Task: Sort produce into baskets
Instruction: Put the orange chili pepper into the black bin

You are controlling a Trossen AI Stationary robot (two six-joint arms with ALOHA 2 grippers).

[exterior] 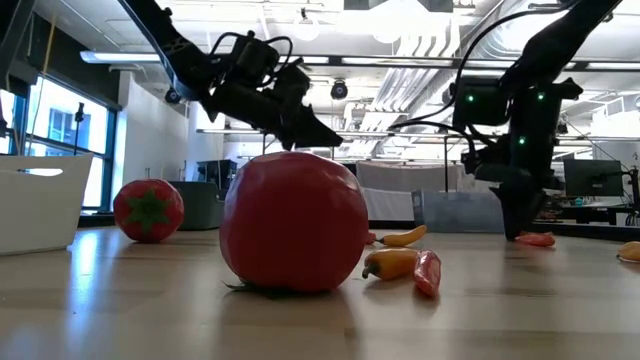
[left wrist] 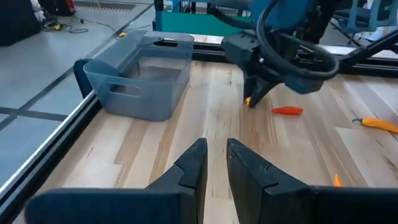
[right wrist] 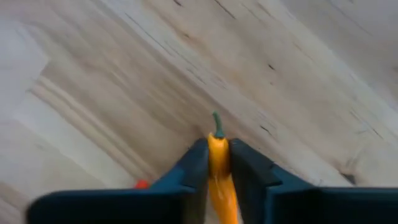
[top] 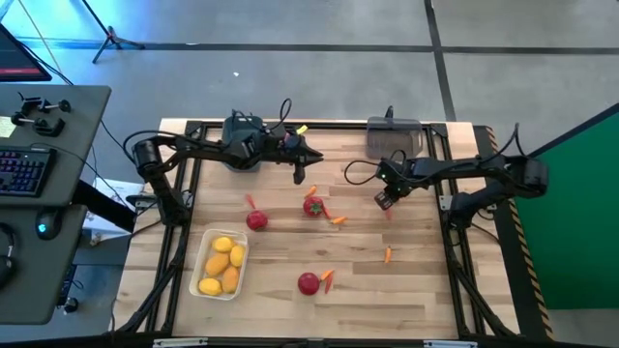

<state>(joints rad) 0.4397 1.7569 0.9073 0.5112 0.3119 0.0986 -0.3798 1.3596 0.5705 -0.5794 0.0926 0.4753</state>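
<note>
The right end effector (right wrist: 217,163) is clamped on an orange pepper (right wrist: 217,155); no writing is legible.

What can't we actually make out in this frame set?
- Dark bin: high view, the left arm covers it, so its contents are hidden.
- Grey bin: left wrist view, its smoky walls hide its floor.
- Orange pepper in the right hand: lower end cut by the frame.
- White tray: low view, cut by the edge, its lemons hidden.
</note>
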